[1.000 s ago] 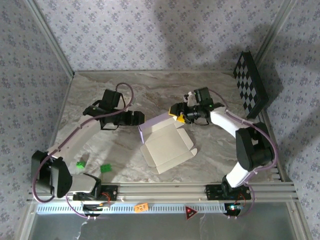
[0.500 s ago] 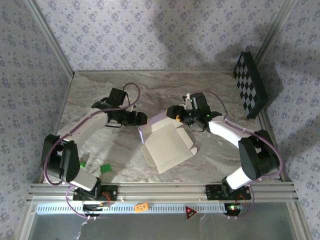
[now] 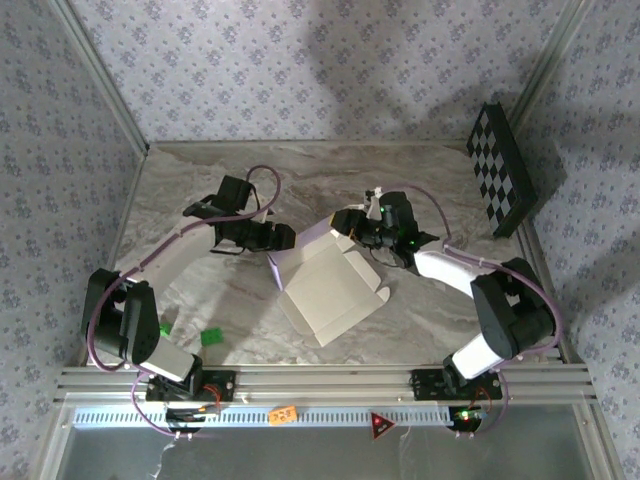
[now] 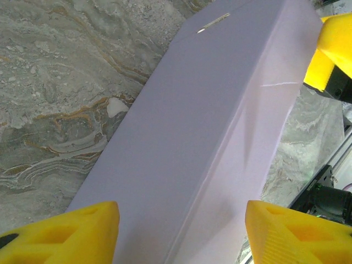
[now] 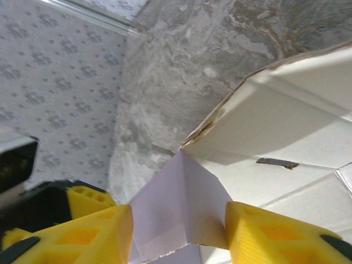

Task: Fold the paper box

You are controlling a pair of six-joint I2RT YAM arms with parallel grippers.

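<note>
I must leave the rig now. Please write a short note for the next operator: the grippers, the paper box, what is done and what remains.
Left gripper: jaws apart, astride the raised lavender side of the paper box; no grip that I can see.
Right gripper: jaws apart with a small lavender flap between them; unclear whether it is pinched.
Box: in the middle of the table, cream side up, with both grippers at its far edge.
Done: the far side is lifted.
Left: the other sides and flaps lie flat; raise and tuck them.
</note>
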